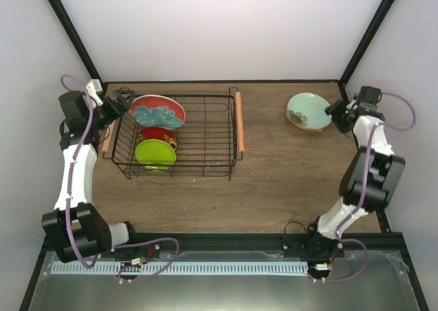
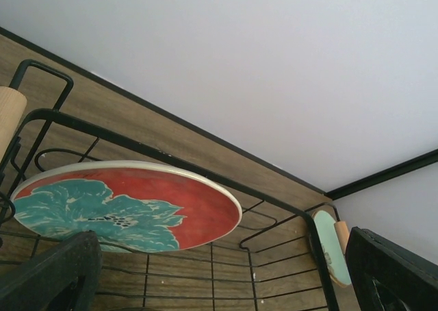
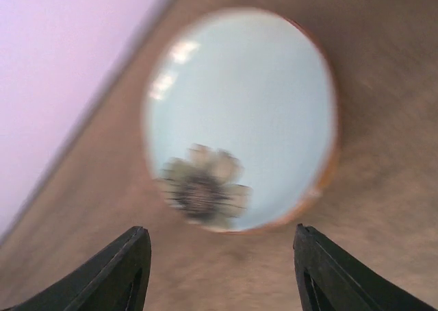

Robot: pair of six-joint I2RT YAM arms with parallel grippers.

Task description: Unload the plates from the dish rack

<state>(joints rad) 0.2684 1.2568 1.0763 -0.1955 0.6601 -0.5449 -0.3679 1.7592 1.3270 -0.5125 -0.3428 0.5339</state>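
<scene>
Two plates are out, mint plate (image 1: 308, 109) on beige plate (image 1: 300, 124) at two o'clock on the worktop (image 1: 287, 181); floral plate (image 1: 158, 111), red plate (image 1: 159, 135) and lime plate (image 1: 155, 153) sit in the dish rack (image 1: 181, 176) at nine o'clock; left tool (image 1: 122, 100) gapes wide and right tool (image 1: 336, 110) part open, both empty.

Bright even light, faint shadows, right wrist view blurred, perhaps motion, glare on mint plate (image 3: 239, 119)

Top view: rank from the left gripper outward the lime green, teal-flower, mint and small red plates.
1. teal-flower plate, back of the rack, beside the left gripper.
2. small red plate, mid-rack.
3. lime green plate, front of the rack.
4. mint plate, far right, outside.
</scene>
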